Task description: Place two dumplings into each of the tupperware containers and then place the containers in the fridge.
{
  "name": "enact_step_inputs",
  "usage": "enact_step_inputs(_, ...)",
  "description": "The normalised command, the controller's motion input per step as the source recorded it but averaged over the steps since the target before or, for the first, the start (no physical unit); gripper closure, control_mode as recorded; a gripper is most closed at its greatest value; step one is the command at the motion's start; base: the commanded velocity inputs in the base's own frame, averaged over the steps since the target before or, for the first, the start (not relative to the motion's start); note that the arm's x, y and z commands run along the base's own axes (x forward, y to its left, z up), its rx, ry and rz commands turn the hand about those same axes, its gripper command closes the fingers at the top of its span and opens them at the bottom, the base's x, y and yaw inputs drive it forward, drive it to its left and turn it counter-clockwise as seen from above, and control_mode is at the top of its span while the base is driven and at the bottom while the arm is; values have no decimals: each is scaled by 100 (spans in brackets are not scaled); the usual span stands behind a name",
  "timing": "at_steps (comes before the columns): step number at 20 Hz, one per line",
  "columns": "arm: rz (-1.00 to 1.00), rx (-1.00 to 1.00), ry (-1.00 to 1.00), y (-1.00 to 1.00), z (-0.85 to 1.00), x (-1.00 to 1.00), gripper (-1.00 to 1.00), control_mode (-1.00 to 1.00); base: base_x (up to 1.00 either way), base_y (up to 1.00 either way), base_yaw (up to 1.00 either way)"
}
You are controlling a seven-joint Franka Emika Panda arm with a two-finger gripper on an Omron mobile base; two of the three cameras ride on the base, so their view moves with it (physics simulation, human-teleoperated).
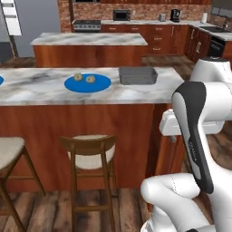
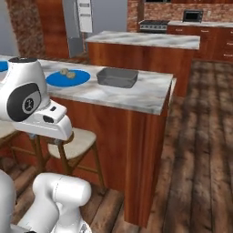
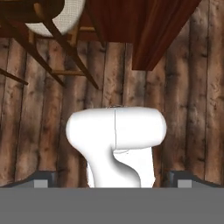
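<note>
Two tan dumplings [image 1: 84, 78] lay on a bright blue plate [image 1: 100, 84]; the tupperware container [image 1: 137, 75] was grey, the counter [image 1: 41, 88] veined white-grey marble over red-brown wood, the floor [image 3: 192, 109] dark-streaked planks.

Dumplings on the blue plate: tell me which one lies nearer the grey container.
The right dumpling in the left base view; the other dumpling lies farther from the container.
</note>
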Motion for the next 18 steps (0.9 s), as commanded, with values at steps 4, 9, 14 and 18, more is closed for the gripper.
enact_step_inputs(4, 0, 0, 0, 0, 0, 0, -100, 100, 11, 50, -23)
enact_step_inputs(9, 0, 0, 0, 0, 0, 0, -100, 100, 41, 19, -22)
enact_step_inputs(14, 0, 0, 0, 0, 0, 0, -100, 100, 42, 0, -23)
enact_step_inputs(18, 0, 0, 0, 0, 0, 0, -100, 100, 47, 0, -24)
